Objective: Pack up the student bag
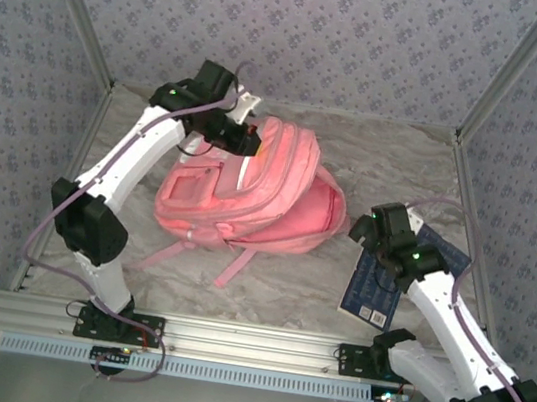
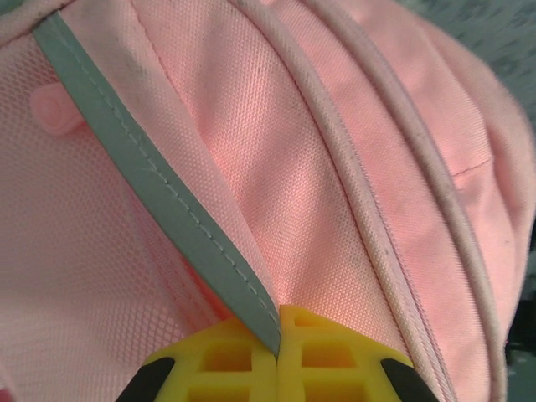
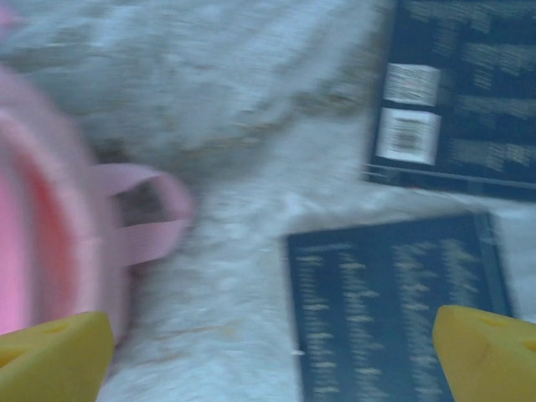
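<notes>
Pink student bag [image 1: 249, 193], edge clenched in left claw [image 2: 278, 335]; right claw [image 3: 270, 356] gapes nearby.

Soft pink fabric backpack [image 2: 335, 167]: fine woven texture noted ahead of the yellow fingers [image 2: 218, 364] of the left gripper [image 2: 277, 343]; grey stitched stripe [image 2: 151, 184] at their tips.

Between the yellow fingers [image 3: 50, 356] of the right gripper [image 3: 268, 360]: dark navy flat book [image 3: 394, 310], pale print, on grey-white marbled table cover [image 3: 234, 100]. White barcode labels [image 3: 408, 134] recorded on a second navy book [image 3: 477, 100] beyond.
</notes>
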